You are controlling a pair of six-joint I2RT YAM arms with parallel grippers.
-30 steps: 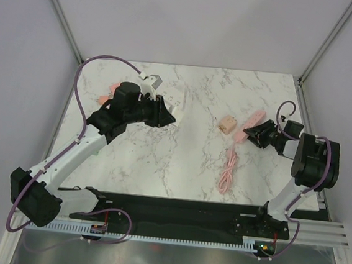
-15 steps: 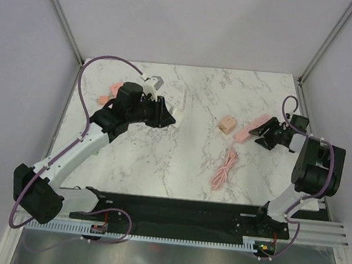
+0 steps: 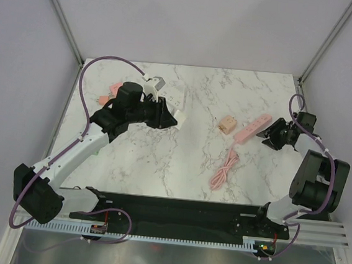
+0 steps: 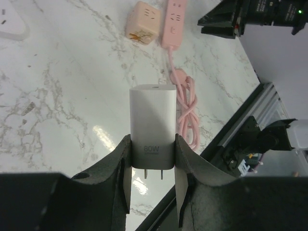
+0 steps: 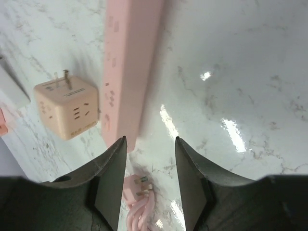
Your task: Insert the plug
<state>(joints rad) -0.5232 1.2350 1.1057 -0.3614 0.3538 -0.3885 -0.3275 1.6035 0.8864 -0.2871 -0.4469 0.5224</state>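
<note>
My left gripper (image 3: 172, 117) is shut on a white 80W charger plug (image 4: 151, 130), held above the marble table with its two prongs pointing back toward the wrist. A pink power strip (image 3: 253, 128) lies diagonally at the right; it also shows in the left wrist view (image 4: 174, 21) and the right wrist view (image 5: 127, 67). Its pink cable (image 3: 223, 171) lies coiled toward the front, ending in a pink plug (image 5: 137, 185). My right gripper (image 3: 269, 135) is open and empty, just right of the strip, with its left fingertip (image 5: 120, 144) beside the strip's near end.
A peach cube adapter (image 3: 227, 124) sits just left of the strip. A white socket block (image 4: 9, 21) lies at the back near my left arm. Small pink items (image 3: 113, 87) lie at the back left. A black rail (image 3: 187, 211) runs along the near edge.
My right gripper has let go of the pink strip and drawn back to the right. The strip's far end swung right and the cable shifted. My left arm barely moved.
</note>
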